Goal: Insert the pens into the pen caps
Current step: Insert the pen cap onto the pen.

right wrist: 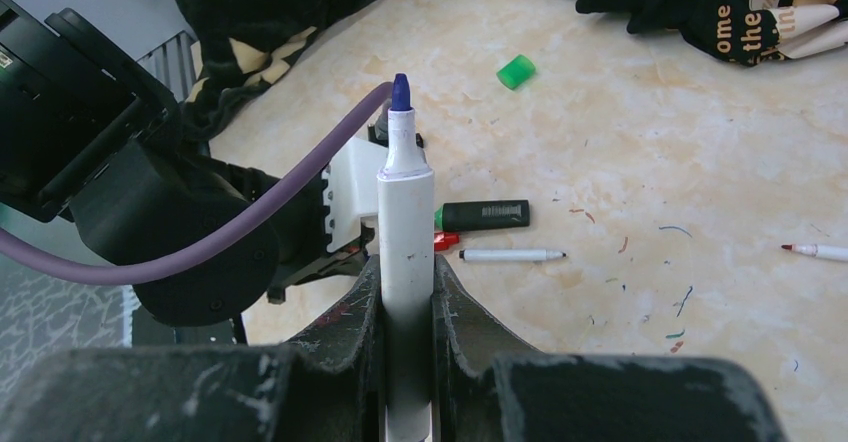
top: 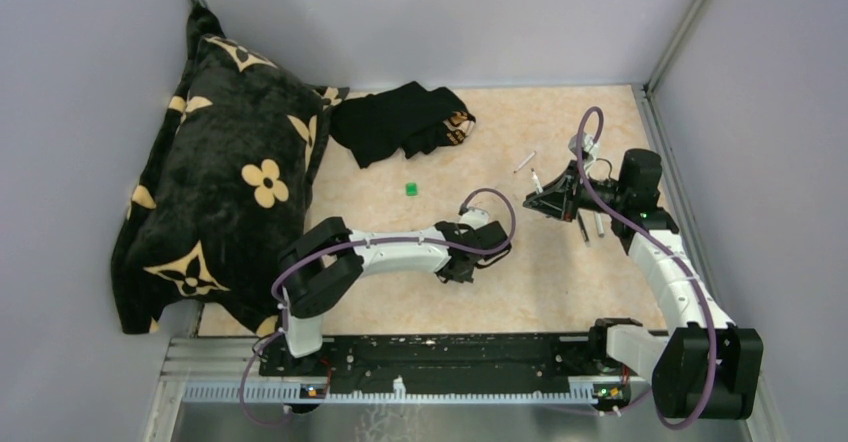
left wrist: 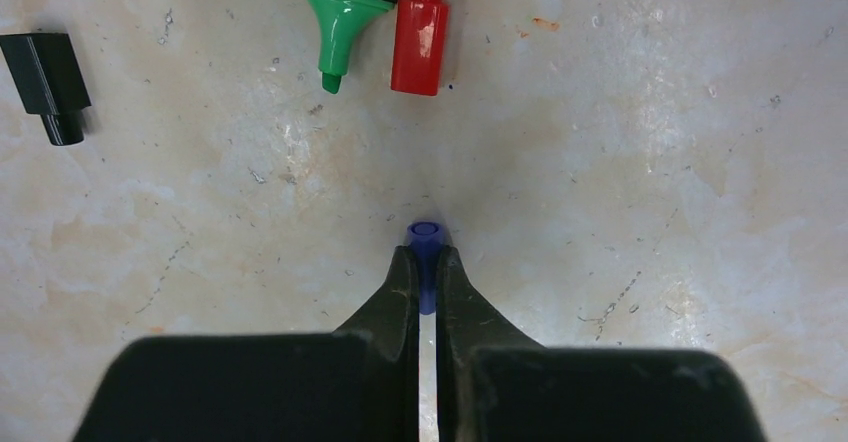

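My left gripper [left wrist: 425, 254] is shut on a small purple pen cap [left wrist: 425, 234] that stands on the table with its open end showing. Ahead of it lie a black marker with a green tip [left wrist: 345, 7], a red cap [left wrist: 420, 32] and a black cap [left wrist: 45, 82]. My right gripper [right wrist: 405, 267] is shut on a white-barrelled pen [right wrist: 405, 222], its blue tip pointing away from the camera. A green cap [right wrist: 517, 71] lies apart, farther out. More pens lie on the table: a white one [right wrist: 512, 255] and a red-tipped one [right wrist: 815, 251].
A black flowered cushion [top: 225, 192] fills the table's left side. Crumpled black cloth [top: 405, 122] lies at the back. Grey walls enclose the table on three sides. The left arm [top: 400, 252] stretches across the middle, close to the right gripper [top: 548, 200].
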You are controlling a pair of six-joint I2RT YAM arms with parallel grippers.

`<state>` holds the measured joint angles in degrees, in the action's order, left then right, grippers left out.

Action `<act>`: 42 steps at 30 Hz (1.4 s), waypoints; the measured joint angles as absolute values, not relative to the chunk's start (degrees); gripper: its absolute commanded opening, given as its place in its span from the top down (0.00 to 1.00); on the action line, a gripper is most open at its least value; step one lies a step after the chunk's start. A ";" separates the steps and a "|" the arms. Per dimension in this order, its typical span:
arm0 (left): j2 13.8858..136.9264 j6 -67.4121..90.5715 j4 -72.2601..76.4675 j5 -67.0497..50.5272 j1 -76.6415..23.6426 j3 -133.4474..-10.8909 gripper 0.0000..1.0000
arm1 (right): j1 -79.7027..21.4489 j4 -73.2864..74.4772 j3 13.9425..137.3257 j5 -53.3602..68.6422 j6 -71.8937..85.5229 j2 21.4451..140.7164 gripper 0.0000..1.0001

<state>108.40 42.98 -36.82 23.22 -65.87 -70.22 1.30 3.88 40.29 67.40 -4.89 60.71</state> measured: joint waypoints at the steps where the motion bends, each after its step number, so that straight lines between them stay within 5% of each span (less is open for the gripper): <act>1: 108.18 42.65 -36.42 23.20 -65.87 -69.91 1.00 | 1.32 3.88 40.29 67.40 -4.89 60.71 1.00; 17: 86.78 37.12 -20.84 21.69 -64.53 -52.71 1.00 | 1.32 3.92 40.27 68.12 -4.99 60.71 1.00; 27: 65.87 33.98 12.03 19.49 -63.90 -36.51 1.00 | 1.32 -0.32 38.94 73.45 -2.94 59.64 1.00; 42: 67.31 31.77 50.50 14.94 -63.86 -31.55 1.00 | -3.81 -8.21 35.99 79.90 3.07 59.64 1.00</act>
